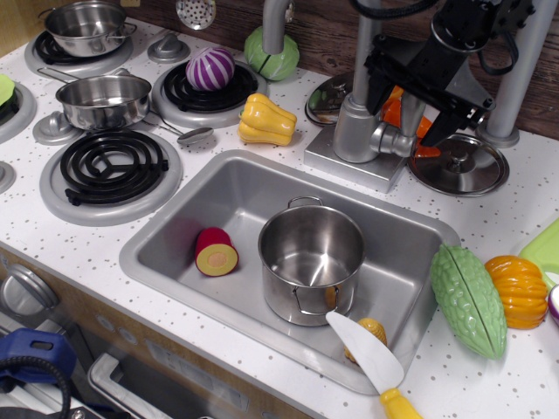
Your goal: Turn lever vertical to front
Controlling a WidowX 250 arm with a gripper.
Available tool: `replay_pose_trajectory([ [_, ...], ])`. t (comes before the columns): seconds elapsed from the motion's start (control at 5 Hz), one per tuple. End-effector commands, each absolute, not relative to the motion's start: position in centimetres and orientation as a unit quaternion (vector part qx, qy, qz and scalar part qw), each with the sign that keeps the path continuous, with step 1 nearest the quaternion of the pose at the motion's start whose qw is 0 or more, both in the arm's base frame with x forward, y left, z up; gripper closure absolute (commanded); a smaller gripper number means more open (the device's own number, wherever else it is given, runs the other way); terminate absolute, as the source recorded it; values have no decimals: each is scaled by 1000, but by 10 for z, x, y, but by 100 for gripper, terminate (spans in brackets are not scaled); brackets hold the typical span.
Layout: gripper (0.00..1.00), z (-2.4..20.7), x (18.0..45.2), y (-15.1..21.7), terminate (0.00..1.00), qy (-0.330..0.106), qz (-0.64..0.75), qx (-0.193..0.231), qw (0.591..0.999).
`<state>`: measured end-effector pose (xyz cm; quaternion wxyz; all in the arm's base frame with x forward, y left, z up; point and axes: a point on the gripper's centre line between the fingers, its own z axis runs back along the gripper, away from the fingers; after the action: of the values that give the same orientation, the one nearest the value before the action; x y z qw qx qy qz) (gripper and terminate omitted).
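Note:
The lever [392, 140] is a short silver-grey handle on a round hub. It juts from the right side of the toy faucet's cylindrical body [351, 127] and points up, nearly vertical. My black gripper [408, 103] hangs just above and behind the lever with its jaws spread apart and nothing between them. One finger [372, 80] stands over the faucet body, the other [445, 120] to the right of the lever. Neither finger touches the lever.
The faucet base [349, 166] borders the grey sink [166, 229], which holds a steel pot [310, 262], a halved red fruit [216, 252] and a white knife [367, 351]. A pot lid [463, 166] and grey post [517, 70] stand right. A yellow pepper [266, 120] lies left.

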<state>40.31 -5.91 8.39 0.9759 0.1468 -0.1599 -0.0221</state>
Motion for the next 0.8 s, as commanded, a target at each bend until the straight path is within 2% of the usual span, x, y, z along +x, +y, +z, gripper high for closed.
replay_pose_trajectory([
  [0.0, 0, 111, 426, -57, 0, -200, -33, 141, 969],
  [0.2, 0, 114, 434, -59, 0, -196, -33, 139, 970],
  [0.4, 100, 110, 434, -63, 0, -189, -17, 121, 974],
  [0.6, 100, 112, 425, -72, 0, -180, -1, 122, 976],
])
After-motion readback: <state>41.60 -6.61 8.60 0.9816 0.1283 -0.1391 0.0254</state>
